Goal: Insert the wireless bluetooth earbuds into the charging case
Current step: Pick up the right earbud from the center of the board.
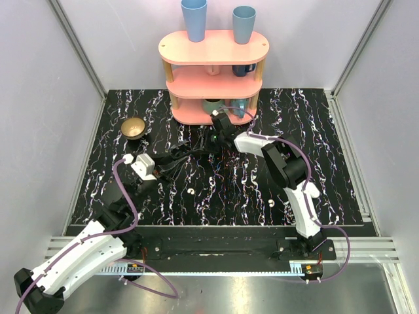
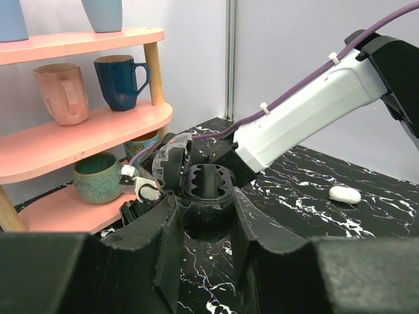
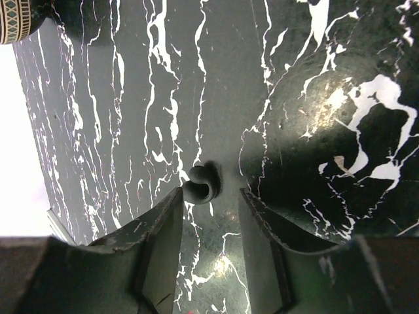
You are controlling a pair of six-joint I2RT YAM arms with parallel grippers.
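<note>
My left gripper [image 1: 191, 152] [image 2: 206, 210] is shut on a black rounded charging case [image 2: 206, 196]. The case sits between both fingers with its top open, showing moulded hollows. Just beyond it my right gripper [image 1: 213, 142] [image 3: 209, 193] points down at the table with its jaws apart. A small dark earbud [image 3: 201, 183] with a round tip lies on the marble. It rests against the tip of the left finger, and a gap separates it from the other finger. Two tiny white bean-like pieces [image 1: 190, 191] [image 1: 270, 203] lie apart from both grippers; a larger, separate one shows in the left wrist view.
A pink three-tier shelf [image 1: 213, 47] [image 2: 85, 127] stands at the back, close behind the grippers. It carries blue cups [image 1: 194, 18] and mugs [image 2: 120, 80]. A brown bowl [image 1: 134, 127] sits at the back left. Walls enclose the black marble-patterned table [image 1: 314, 163].
</note>
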